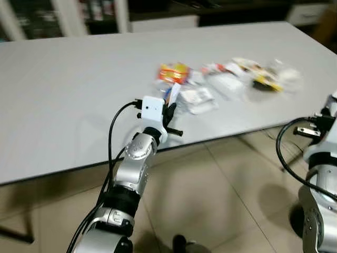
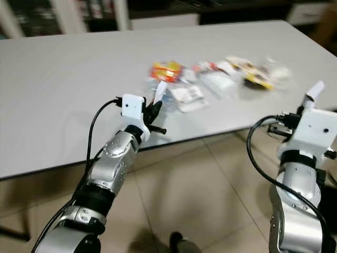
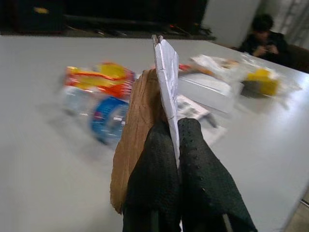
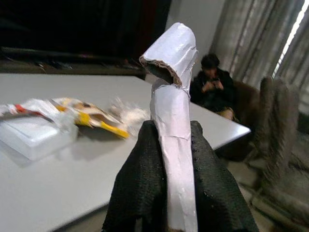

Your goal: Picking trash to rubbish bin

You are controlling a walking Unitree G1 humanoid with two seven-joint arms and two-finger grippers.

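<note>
From the head views the left gripper (image 2: 156, 112) hovers over the table (image 1: 63, 95) edge with the trash pile (image 1: 221, 81) at its two o'clock; its wrist view shows it clenched on a cardboard scrap (image 3: 145, 125) standing at twelve, while the right wrist view shows the right gripper (image 4: 176, 140) clenched on an upright white card strip (image 4: 173, 96).

No legible txt, labels or nos. anywhere; wrappers (image 1: 221, 79) on table (image 1: 68, 100) too blurred to read.

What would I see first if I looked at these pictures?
First you'd see the heap of trash in the middle of the grey table. Then the left gripper, near the table's front edge, pinching a flat piece of cardboard. The right gripper, past the table's corner, holds a bent strip of white cardboard.
</note>
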